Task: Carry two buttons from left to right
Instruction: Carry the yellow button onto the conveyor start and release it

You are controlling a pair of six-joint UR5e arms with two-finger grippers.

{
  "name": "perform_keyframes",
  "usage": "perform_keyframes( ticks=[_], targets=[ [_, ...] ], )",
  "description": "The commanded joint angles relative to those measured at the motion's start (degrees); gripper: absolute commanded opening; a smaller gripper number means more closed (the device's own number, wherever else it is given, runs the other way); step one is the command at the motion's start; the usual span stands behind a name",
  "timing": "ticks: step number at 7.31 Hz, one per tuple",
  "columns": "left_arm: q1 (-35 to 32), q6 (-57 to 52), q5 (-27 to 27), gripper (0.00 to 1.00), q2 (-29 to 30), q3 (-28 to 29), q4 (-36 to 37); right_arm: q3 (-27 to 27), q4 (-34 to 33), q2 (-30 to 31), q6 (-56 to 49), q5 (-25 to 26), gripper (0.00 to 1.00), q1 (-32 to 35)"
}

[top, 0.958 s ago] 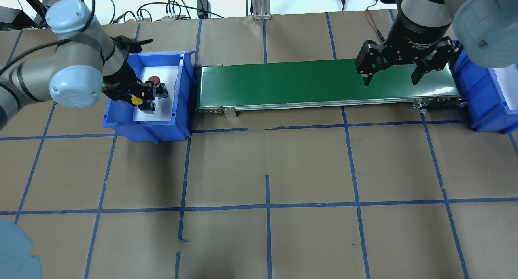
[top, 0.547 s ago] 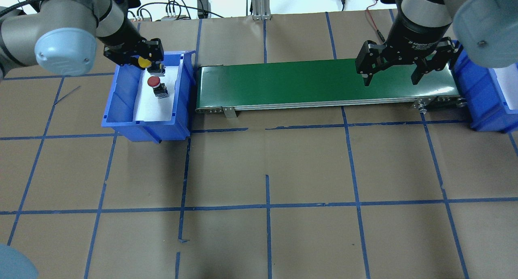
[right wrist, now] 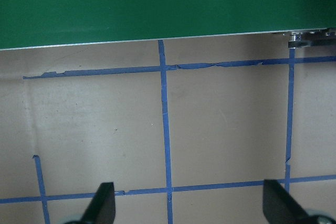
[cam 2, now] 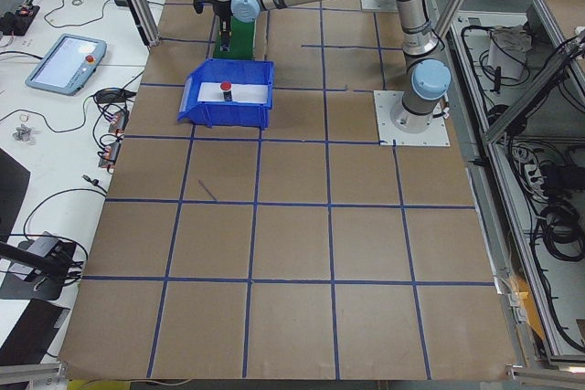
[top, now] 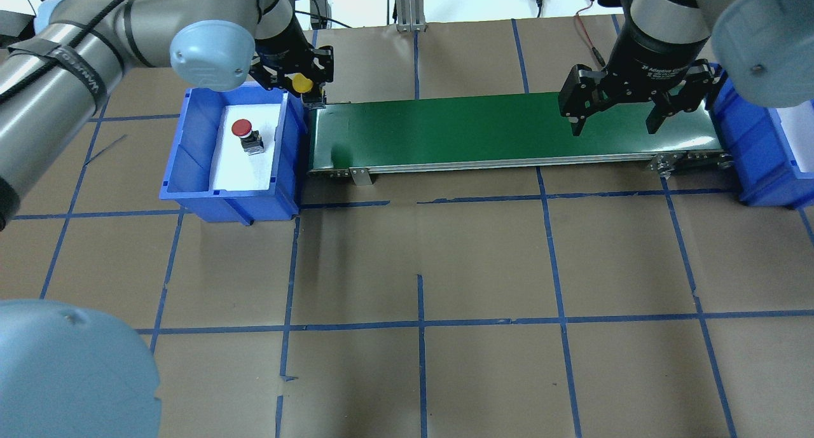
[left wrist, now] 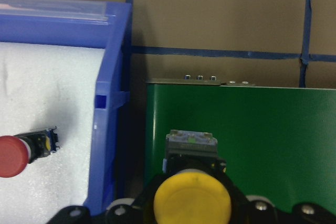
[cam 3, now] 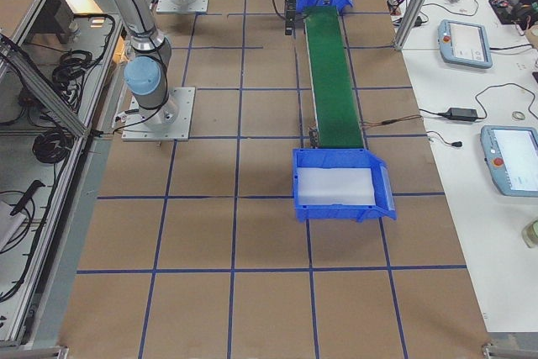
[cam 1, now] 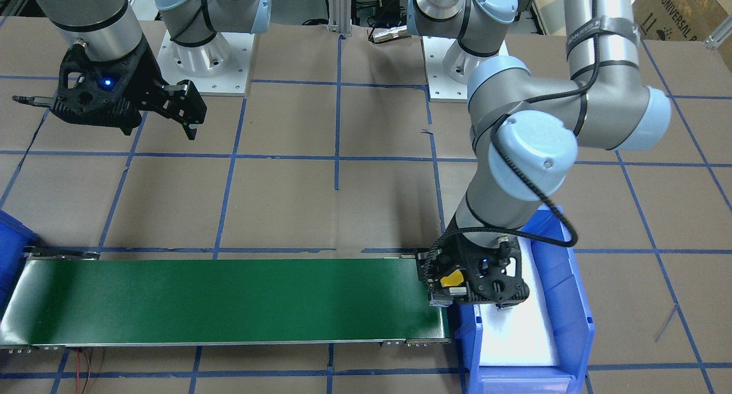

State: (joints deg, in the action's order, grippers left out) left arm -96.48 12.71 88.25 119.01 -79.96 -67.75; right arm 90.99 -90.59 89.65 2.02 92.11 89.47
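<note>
The yellow button is clamped in my left gripper, cap toward the wrist and switch body pointing away, held above the near end of the green conveyor belt, just past the wall of the left blue bin. The red button stands upright on the white foam in that bin, well apart from my fingers. My right gripper hangs spread wide and empty over the taped paper beside the belt; its wrist view shows only belt edge and taped paper between the finger tips. The main risk, as I judge it, is the release: the yellow button sits close to the belt's end edge and close to the bin wall, so if I let go here or from too high, the round cap could make it roll or topple off the edge into the gap between bin and belt. A tilted release might also leave it lying askew, which would give my right gripper a poor hold at the far end. I would want it further onto the green surface and low before my fingers part.
</note>
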Motion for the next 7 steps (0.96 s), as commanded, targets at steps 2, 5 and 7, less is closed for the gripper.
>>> perform_keyframes(
  ticks=[2, 5, 7],
  targets=[
    [-0.29, 1.89, -0.62, 0.24, 1.4, -1.34, -0.01, 0.06, -0.02, 0.0, 0.0, 0.09, 1.0, 0.0],
    [-0.29, 0.21, -1.05, 1.0, 0.96, -2.04, -0.19, 0.06, 0.07, 0.0, 0.0, 0.09, 1.0, 0.0],
    [-0.29, 0.03, -0.62, 1.0, -3.23, -1.87, -0.45, 0.06, 0.07, 0.0, 0.0, 0.09, 1.0, 0.0]
  ],
)
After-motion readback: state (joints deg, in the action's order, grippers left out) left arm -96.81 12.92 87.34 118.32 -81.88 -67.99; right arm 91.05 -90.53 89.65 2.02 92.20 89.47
